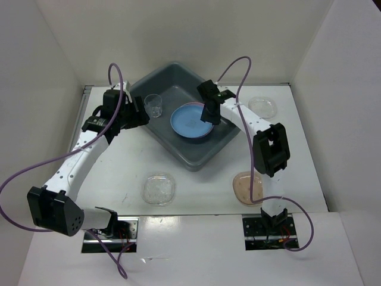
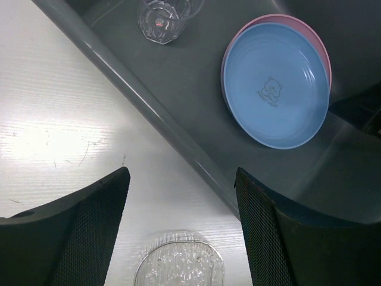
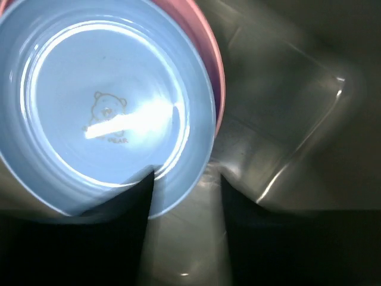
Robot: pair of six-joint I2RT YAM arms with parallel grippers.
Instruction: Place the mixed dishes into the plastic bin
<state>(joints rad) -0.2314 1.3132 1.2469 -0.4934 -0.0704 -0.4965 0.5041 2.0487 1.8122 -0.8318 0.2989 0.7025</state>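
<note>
Left gripper [image 2: 181,176] hangs over the table at about 9 o'clock from the plastic bin [image 1: 175,83], just outside its rim. Its fingers are spread wide with nothing between them.

Inside the bin I count three things:
- one small clear cup [image 1: 153,105], upright, up at 10 o'clock
- one blue plate [image 1: 189,121] near the middle
- one pink plate [image 3: 205,44] right under the blue one, with only a sliver of rim peeking out

Three dishes are on the table:
- one clear dish [image 1: 159,189] at 7 o'clock from the bin, well apart from it
- one tan rounded-square dish [image 1: 246,187] at 5 o'clock, partly behind the right arm
- a second clear dish [image 1: 262,107] at 3 o'clock, near the bin's right corner

That's two clear, one tan.

Right gripper [image 3: 183,185] is down in the bin at the blue plate's 3 o'clock edge. Its fingers are apart and the plate's rim sits just at the gap, not pinched.
</note>
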